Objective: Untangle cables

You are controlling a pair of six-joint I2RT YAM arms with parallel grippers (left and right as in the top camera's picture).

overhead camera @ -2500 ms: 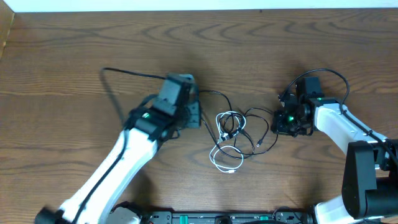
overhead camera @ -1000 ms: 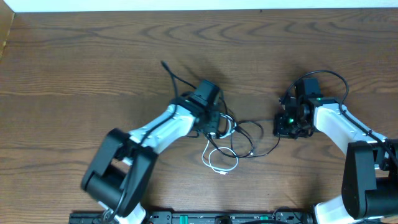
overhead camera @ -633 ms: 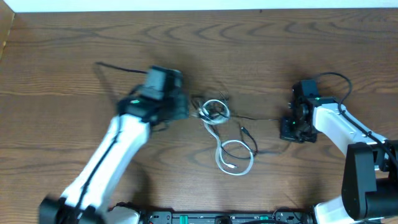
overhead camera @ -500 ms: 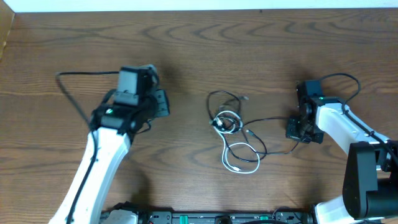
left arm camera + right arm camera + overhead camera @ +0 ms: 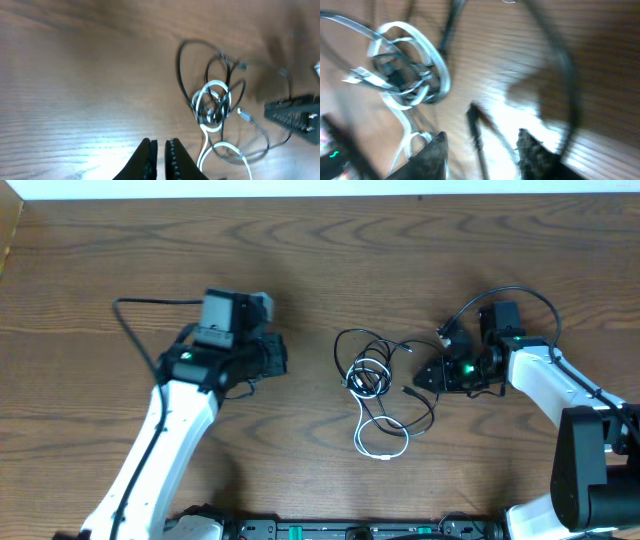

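You have the cables (image 5: 372,385) bunched on the table (image 5: 320,260), near its middle. Left of the cables, well apart, is your left gripper (image 5: 281,357) — fingertips turned toward them. Right of the cables, just beside their outermost strands, is your right gripper (image 5: 422,377). One loop (image 5: 360,442) trails from the cables toward the table's near edge.

The table (image 5: 420,250) is seen to be of dark brown wood with a pronounced grain, smooth and faintly glossy where light is reflected. The white cable (image 5: 204,142) is sheathed in shiny plastic, while the black cables (image 5: 178,65) are covered in a duller, matt coating. The pads (image 5: 172,152) of the left end effector (image 5: 160,145) are black and ribbed. The arm shell (image 5: 170,440) is of smooth white plastic.
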